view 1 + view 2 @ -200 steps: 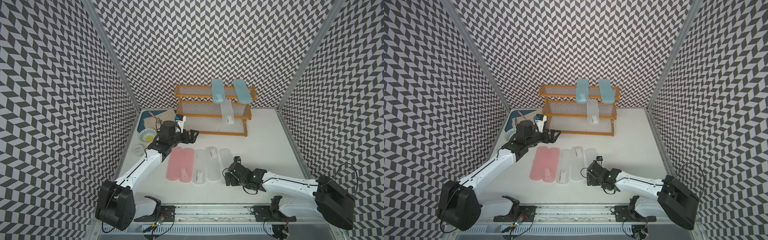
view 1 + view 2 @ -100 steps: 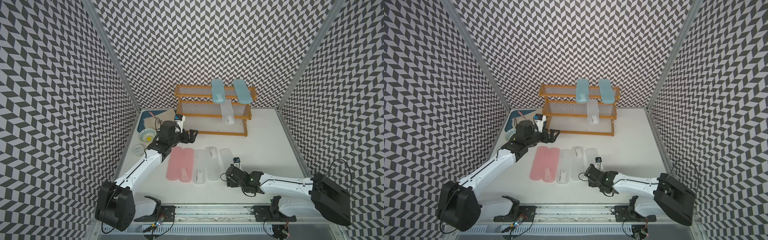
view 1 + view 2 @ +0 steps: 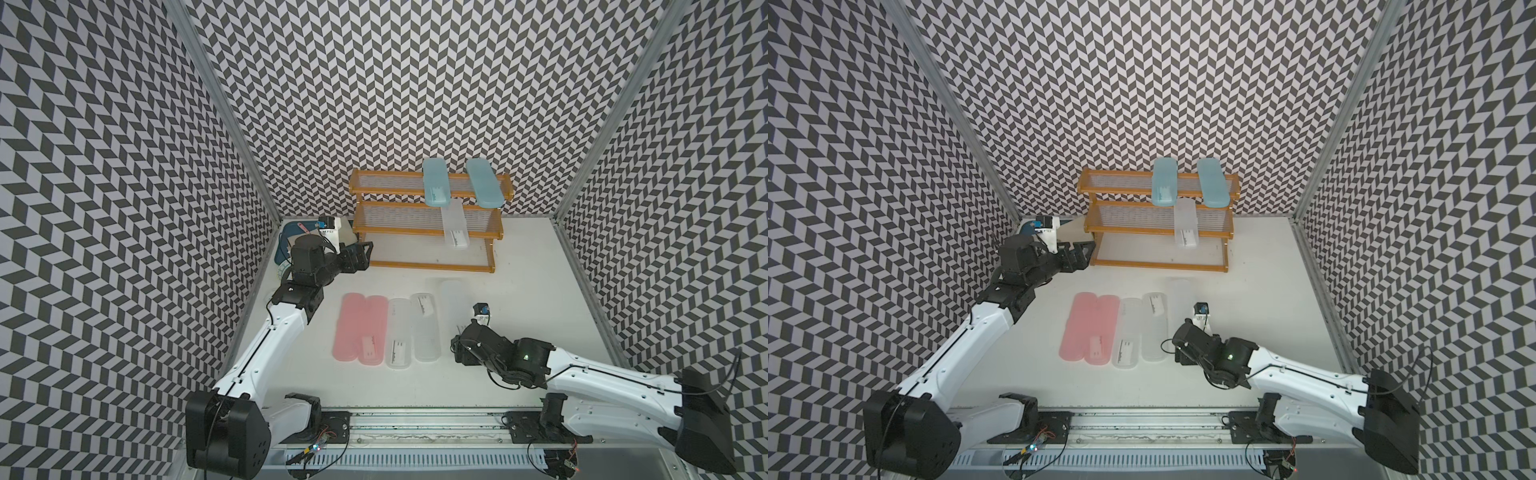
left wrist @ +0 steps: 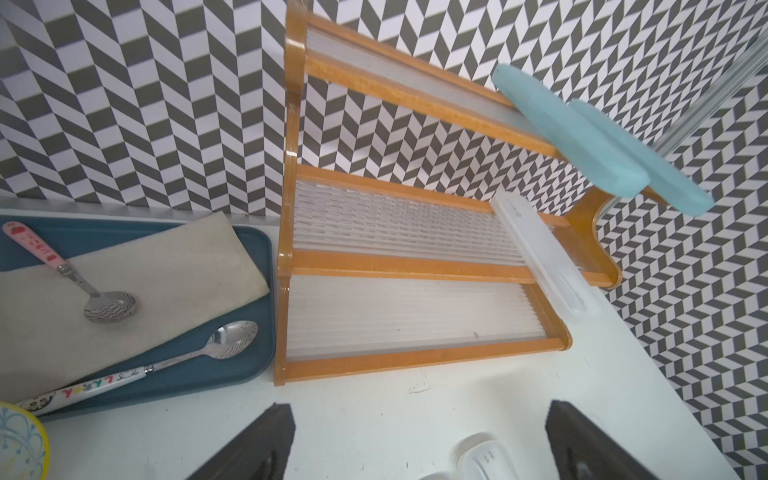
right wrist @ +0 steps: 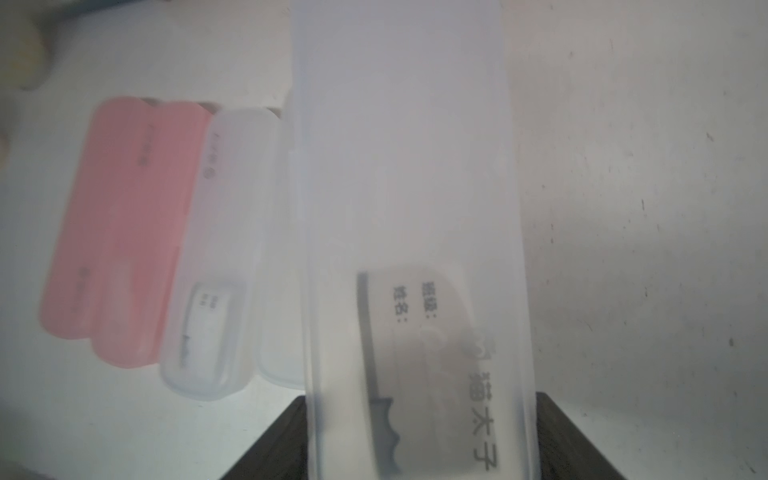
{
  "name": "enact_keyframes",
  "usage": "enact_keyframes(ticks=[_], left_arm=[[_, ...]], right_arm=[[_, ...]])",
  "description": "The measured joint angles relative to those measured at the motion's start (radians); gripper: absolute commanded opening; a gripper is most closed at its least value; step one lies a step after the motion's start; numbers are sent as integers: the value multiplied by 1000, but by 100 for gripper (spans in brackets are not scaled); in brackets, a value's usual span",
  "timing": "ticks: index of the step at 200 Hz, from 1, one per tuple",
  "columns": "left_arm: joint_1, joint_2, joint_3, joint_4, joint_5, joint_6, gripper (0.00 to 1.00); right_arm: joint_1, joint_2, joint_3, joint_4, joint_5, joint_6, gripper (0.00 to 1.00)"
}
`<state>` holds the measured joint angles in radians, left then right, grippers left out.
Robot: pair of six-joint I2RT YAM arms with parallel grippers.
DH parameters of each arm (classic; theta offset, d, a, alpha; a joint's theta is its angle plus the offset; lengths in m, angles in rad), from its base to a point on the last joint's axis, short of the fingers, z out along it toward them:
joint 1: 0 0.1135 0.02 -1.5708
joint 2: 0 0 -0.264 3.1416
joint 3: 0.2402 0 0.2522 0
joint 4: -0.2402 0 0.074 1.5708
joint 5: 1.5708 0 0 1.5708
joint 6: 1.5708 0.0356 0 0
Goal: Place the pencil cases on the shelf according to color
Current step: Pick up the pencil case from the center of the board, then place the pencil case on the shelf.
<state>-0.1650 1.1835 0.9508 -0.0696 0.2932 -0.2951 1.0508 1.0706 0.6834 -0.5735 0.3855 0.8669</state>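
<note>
1. Blue tray [image 4: 249, 357] sits farthest left against the back wall, just beside the left post of the shelf [image 3: 415, 264]. We see a beige cloth [image 4: 145, 270] and two spoons [image 4: 112, 305] on it.
2. Next comes the left pincer [image 3: 362, 254], hovering near the shelf's lower left corner. Its jaws are spread wide with nothing between them.
3. On the white surface [image 3: 519, 299] the outer pink case [image 3: 348, 328] and the inner pink case [image 3: 373, 332] lie side by side, touching, with their long sides pointing toward the shelf.
4. We then find the first frosted case [image 3: 399, 328] against the inner pink case. The second frosted case [image 3: 424, 328] lies beside it, set slightly further back.
5. At the back, the shelf's top tier carries the labelled blue case [image 3: 435, 183] and the plain blue case [image 3: 484, 183], both overhanging its front edge. The shelved frosted case [image 3: 454, 224] rests on the middle tier and pokes forward over the lowest one.
6. The right pincer [image 5: 419, 397] is clamped on the near end of the gripped frosted case [image 3: 451, 299], at the row's right end. Its fingers [image 5: 282, 440] press both long sides. That case is off the surface.
</note>
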Motion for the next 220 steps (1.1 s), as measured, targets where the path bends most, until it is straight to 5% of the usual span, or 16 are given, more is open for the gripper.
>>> enact_keyframes(ticks=[43, 137, 220], left_arm=[[61, 10, 0, 26, 17, -12, 100], [92, 6, -12, 27, 69, -40, 100], [92, 11, -12, 27, 98, -64, 100]], right_arm=[[0, 115, 191, 61, 18, -68, 61], [-88, 633, 688, 167, 31, -187, 61], [-239, 831, 942, 185, -20, -198, 67]])
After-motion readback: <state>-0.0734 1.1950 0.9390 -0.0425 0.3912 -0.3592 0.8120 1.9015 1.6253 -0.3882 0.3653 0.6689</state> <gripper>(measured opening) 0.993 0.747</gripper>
